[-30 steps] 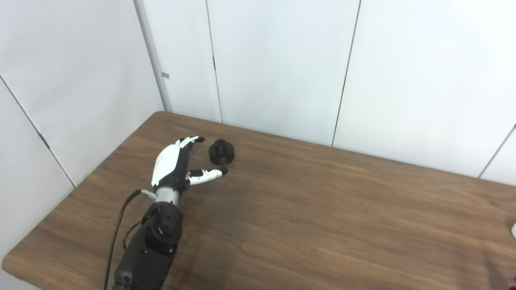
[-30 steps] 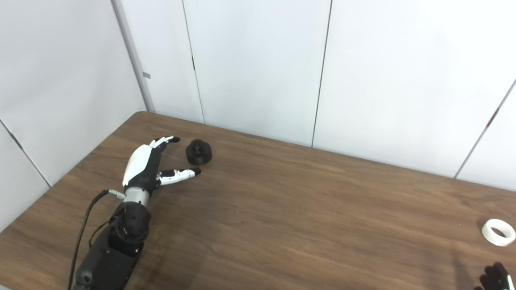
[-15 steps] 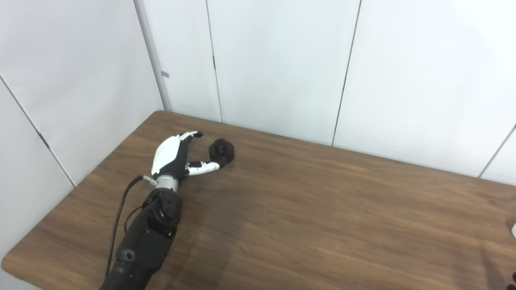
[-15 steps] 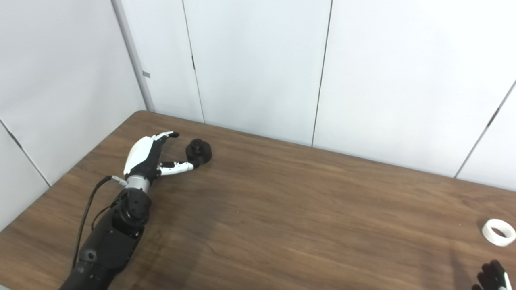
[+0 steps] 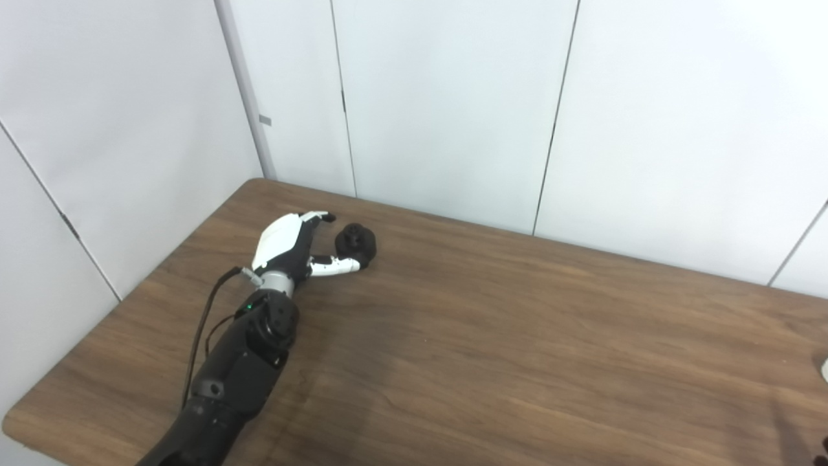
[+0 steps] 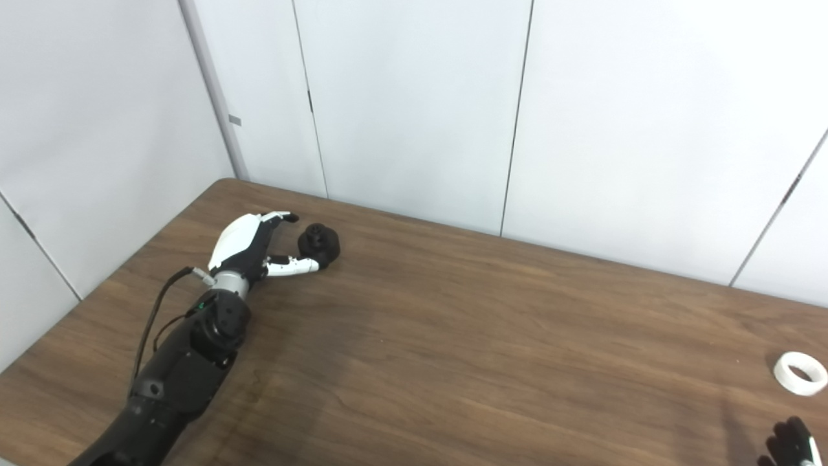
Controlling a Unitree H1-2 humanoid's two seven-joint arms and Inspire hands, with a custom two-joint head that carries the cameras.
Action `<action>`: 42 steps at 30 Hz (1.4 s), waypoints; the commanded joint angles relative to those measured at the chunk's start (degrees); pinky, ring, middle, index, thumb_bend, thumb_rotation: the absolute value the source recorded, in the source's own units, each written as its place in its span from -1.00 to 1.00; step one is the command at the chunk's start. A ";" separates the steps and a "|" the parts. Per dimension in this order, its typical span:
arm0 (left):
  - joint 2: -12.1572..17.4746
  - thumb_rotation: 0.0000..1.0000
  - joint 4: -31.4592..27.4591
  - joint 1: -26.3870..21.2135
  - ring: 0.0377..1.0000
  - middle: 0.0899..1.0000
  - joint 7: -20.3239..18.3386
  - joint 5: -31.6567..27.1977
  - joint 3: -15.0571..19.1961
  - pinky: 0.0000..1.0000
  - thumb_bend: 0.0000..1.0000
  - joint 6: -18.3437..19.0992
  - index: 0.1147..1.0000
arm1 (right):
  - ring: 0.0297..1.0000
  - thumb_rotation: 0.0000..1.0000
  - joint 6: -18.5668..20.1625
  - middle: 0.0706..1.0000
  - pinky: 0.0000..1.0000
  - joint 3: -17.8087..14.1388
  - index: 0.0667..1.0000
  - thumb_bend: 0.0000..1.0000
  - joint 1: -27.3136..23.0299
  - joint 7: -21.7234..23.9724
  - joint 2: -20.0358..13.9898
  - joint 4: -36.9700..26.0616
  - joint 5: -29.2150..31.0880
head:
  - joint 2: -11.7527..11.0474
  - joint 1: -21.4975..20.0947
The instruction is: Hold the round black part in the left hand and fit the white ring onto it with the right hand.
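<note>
The round black part (image 5: 356,244) stands on the brown table (image 5: 491,336) near its far left corner. My left hand (image 5: 289,244) lies open just left of it, fingers stretched toward the wall, thumb tip against the part's near side. The white ring (image 6: 800,373) lies flat at the right edge of my view. Only the dark fingertips of my right hand (image 6: 790,444) show at the bottom right corner, a short way in front of the ring; their state is not clear.
White wall panels (image 5: 453,110) rise close behind the table's far edge and left side. A black cable (image 5: 204,336) loops beside my left forearm. The table's near left corner (image 5: 19,424) is close to that arm.
My left hand has reached forward and right across the table to the black part; the thumb now touches it. The ring and the right fingertips have stayed put.
</note>
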 commanded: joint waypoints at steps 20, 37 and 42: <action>4.98 -0.22 7.14 -8.19 1.00 0.88 -0.04 2.03 -4.20 1.00 0.86 1.13 0.64 | 1.00 1.00 -1.49 1.00 1.00 1.13 1.00 0.16 1.10 -0.19 1.74 2.37 0.40 | 0.10 -0.81; 4.90 -0.21 11.27 -12.18 1.00 0.90 -3.77 0.50 -5.60 1.00 0.89 1.38 0.62 | 1.00 1.00 -1.98 1.00 1.00 1.39 1.00 0.14 1.32 -0.63 1.96 2.61 -0.69 | 0.00 -1.49; 4.85 -0.19 11.33 -12.48 1.00 0.92 -5.56 -0.88 -5.84 1.00 0.93 1.20 0.63 | 1.00 1.00 -2.22 1.00 1.00 1.24 1.00 0.16 1.27 -0.54 2.16 2.88 0.05 | 0.10 -1.65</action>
